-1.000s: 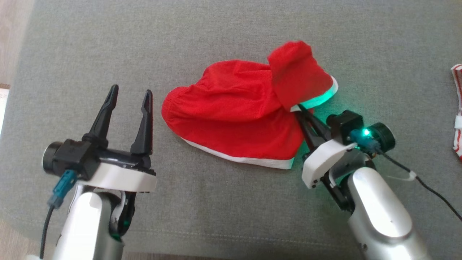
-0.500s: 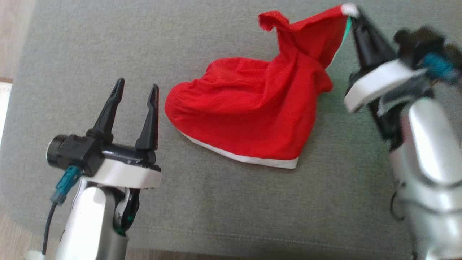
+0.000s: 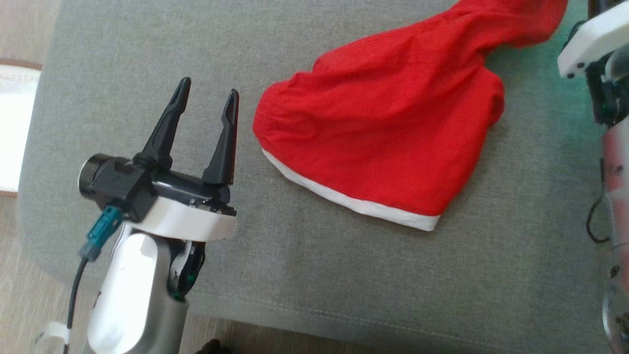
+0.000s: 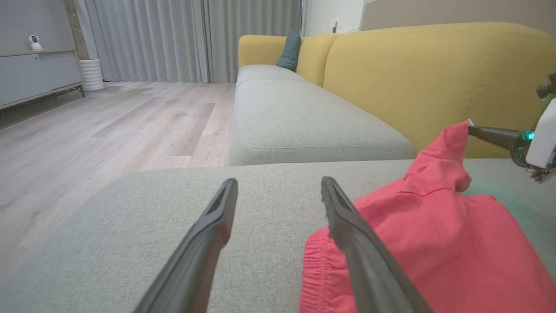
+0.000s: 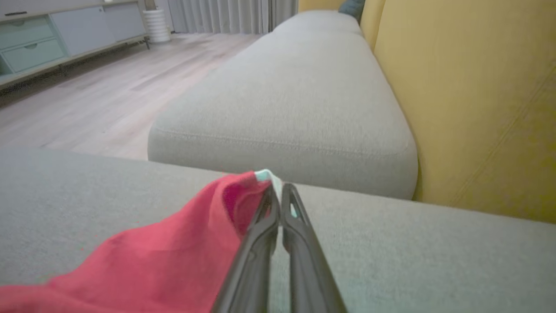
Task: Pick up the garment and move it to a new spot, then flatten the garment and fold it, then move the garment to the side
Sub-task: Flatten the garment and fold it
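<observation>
We judge the garment, lying mostly on the cushion, light and limp, so our right gripper, jaws clamped on its white-trimmed corner, wants a second hold at the gathered edge beside our left gripper, jaws apart.

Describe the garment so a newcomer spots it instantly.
Start at the grey seat cushion before the yellow sofa back. On it lies the red garment, one corner pinched up by the right gripper. Its white hem and red cloth stand out against plain grey.
</observation>
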